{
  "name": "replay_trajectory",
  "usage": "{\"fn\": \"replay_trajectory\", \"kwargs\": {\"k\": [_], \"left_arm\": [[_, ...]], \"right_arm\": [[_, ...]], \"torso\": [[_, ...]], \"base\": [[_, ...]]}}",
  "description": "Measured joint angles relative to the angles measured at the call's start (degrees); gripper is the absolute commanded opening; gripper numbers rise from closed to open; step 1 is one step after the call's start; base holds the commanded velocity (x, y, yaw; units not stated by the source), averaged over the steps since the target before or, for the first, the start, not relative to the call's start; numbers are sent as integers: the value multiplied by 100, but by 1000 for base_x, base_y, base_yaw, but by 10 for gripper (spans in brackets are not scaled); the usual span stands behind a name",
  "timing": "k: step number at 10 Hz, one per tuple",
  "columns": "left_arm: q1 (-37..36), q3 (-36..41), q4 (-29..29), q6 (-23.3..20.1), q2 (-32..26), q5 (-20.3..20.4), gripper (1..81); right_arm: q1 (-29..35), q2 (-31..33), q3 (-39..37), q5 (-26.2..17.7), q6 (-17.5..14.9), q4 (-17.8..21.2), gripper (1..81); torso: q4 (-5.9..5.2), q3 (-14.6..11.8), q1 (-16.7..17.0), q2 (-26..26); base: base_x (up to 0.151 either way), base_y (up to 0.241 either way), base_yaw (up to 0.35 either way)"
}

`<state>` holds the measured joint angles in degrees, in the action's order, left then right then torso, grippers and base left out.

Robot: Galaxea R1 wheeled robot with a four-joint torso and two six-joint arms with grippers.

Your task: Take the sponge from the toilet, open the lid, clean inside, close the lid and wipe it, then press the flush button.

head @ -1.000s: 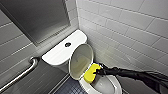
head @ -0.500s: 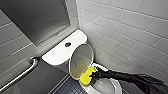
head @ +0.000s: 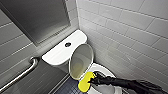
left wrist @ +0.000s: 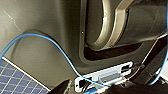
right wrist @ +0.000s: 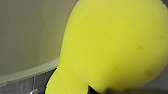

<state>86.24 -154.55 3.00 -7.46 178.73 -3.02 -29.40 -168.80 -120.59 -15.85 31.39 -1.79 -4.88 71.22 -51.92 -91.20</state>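
Observation:
The white toilet (head: 106, 70) stands in the corner with its oval lid (head: 81, 60) raised against the tank. The round dark flush button (head: 67, 44) sits in the flat tank cover. My right gripper (head: 93, 80), on a black arm reaching in from the right, is shut on the yellow sponge (head: 85, 82). It holds the sponge at the bowl's near-left rim, just under the lid's lower edge. In the right wrist view the sponge (right wrist: 112, 45) looms large, with a pale curved toilet surface (right wrist: 25, 37) behind it. Whether the sponge touches the rim I cannot tell.
White tiled walls close in on the right and behind. A metal grab bar (head: 22, 72) runs along the left wall under a grey panel (head: 37, 17). Dark blue floor tiles (left wrist: 15, 81) lie beside the robot's grey body and a blue cable (left wrist: 50, 41).
My right gripper has carried the sponge leftward and lower, from over the bowl toward its near-left rim. The lid stays raised.

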Motion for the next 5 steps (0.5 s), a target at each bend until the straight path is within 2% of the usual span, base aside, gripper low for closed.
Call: {"fn": "replay_trajectory", "kwargs": {"k": [3,5], "left_arm": [[0,0,0,0,0,0,811],[0,0,0,0,0,0,811]], "right_arm": [[-133,66,122,129,-5,-55,10],[-321,354,408,201,-2,-84,10]], "torso": [[0,0,0,0],[0,0,0,0]], "base": [[0,0,0],[0,0,0]]}}
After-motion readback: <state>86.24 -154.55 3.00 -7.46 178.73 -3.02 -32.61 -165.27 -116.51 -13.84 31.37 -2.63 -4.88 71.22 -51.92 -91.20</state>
